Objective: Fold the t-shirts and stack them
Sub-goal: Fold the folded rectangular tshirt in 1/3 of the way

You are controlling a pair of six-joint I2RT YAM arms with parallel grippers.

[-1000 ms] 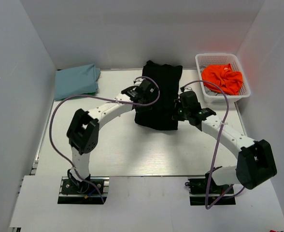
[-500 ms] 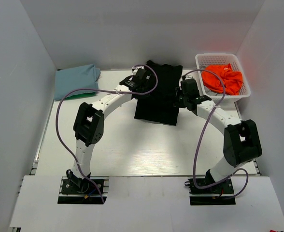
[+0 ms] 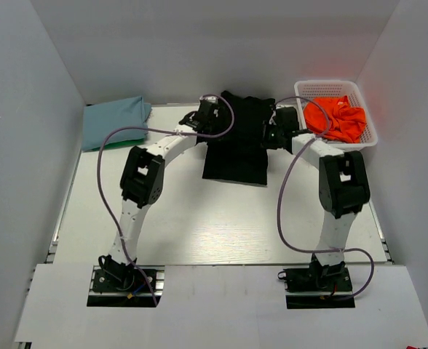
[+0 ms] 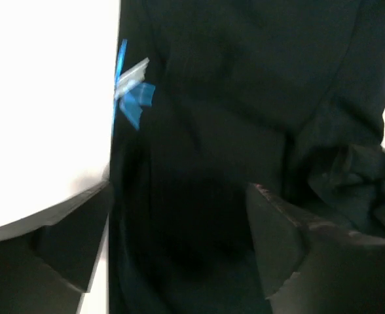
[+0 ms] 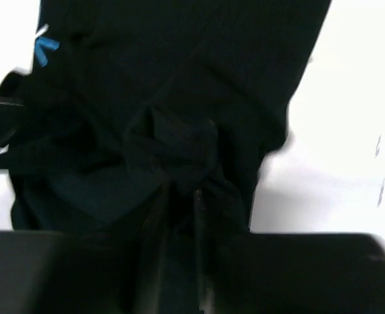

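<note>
Two arms have swung up from mid-frame to the top centre, and the large black cotton t-shirt (image 3: pixel 236 156) lies at the upper middle of the white surface (image 3: pixel 199 225), its near edge drawn slightly farther up. The left claw (image 4: pixel 179 222) has just spread wide over the cloth, while the right claw (image 5: pixel 183 216) sits narrow with black fabric puckered at its tips; whether it still pinches cannot be told. This looks like a fold being released, with stacking onto the folded light blue t-shirt (image 3: pixel 116 120) at upper left still ahead.

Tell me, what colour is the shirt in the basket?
Orange; the shirt shows best in the top view.
</note>
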